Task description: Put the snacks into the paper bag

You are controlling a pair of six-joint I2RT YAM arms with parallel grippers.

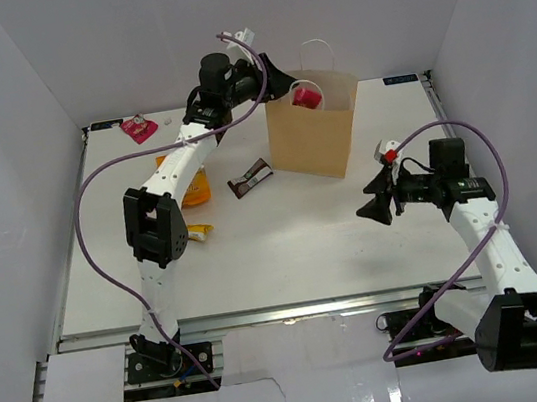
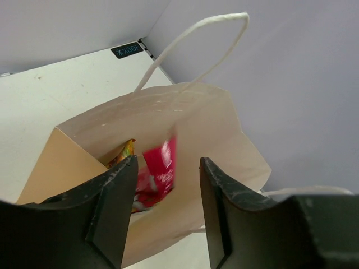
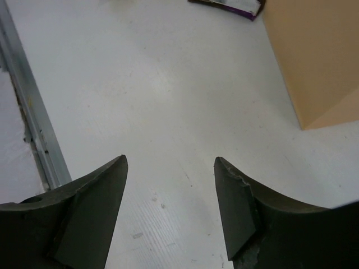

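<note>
Well, left gripper (image 2: pixel 168 161) and right gripper (image 3: pixel 170 160) apart, you've a magenta packet (image 2: pixel 160 170) in the paper bag (image 1: pixel 311 146), brown bar (image 1: pixel 250 180) outside beside it.

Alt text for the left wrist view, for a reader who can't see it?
The open left gripper hangs over the open paper bag; a magenta packet shows inside, beside an orange packet. One white loop handle rises behind.
</note>
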